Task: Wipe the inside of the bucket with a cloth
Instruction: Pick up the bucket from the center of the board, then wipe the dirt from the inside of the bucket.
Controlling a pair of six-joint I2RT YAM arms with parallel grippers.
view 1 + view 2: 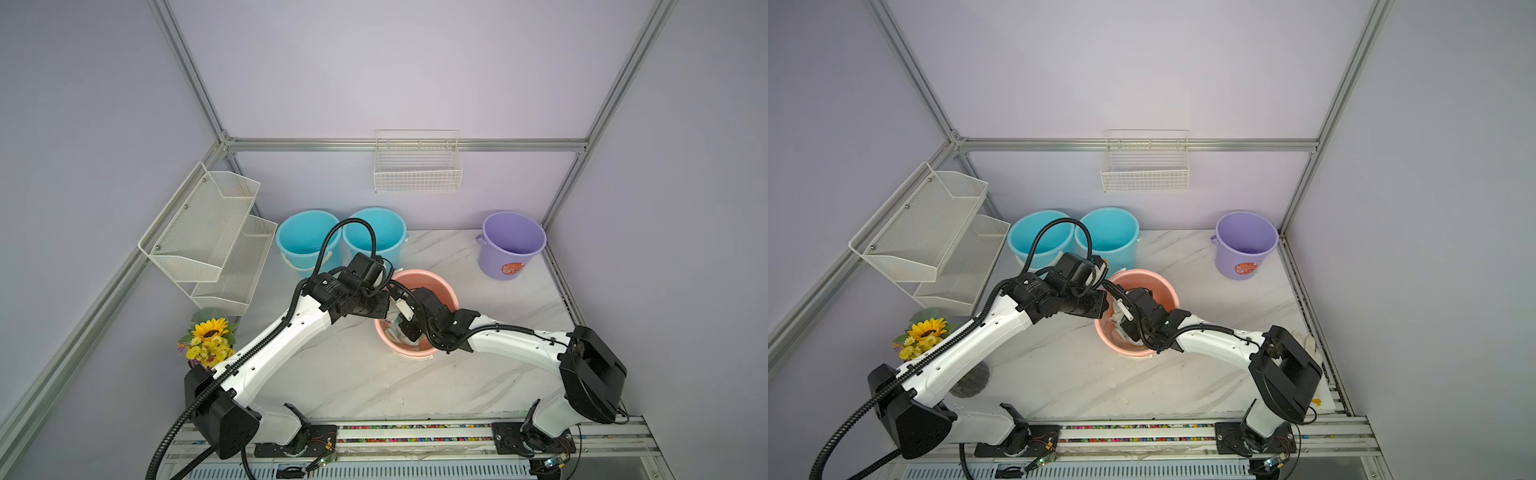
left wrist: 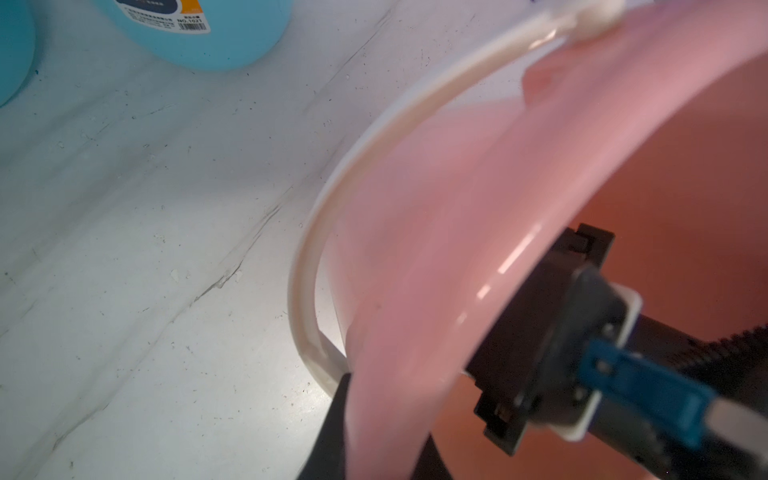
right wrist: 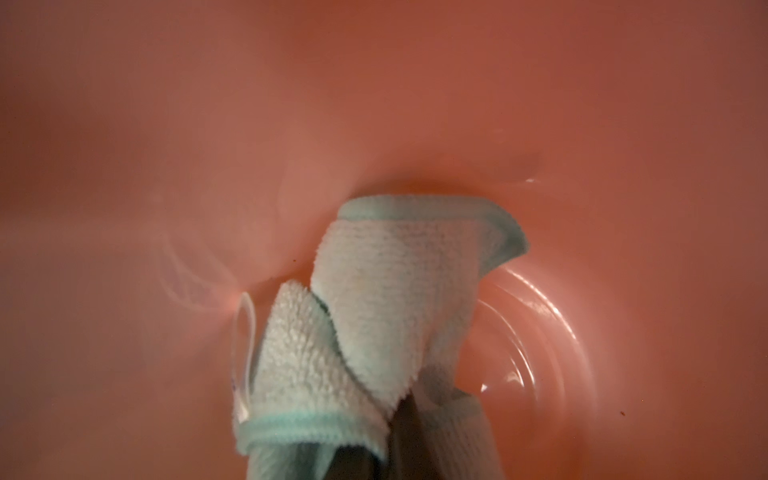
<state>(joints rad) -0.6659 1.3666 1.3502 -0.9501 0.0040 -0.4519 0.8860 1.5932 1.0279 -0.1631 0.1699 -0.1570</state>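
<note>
Inside the pink bucket (image 1: 441,291) we see our right hand (image 1: 409,331) closed on the mint cloth (image 3: 395,299), while our left hand (image 1: 381,311) pinches the rim (image 2: 519,257).

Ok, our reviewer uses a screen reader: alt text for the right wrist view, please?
A bunched mint-green cloth lies against the inside of the pink bucket, beside the raised rings of its bottom. A thin white tag loop shows at the cloth's edge.
</note>
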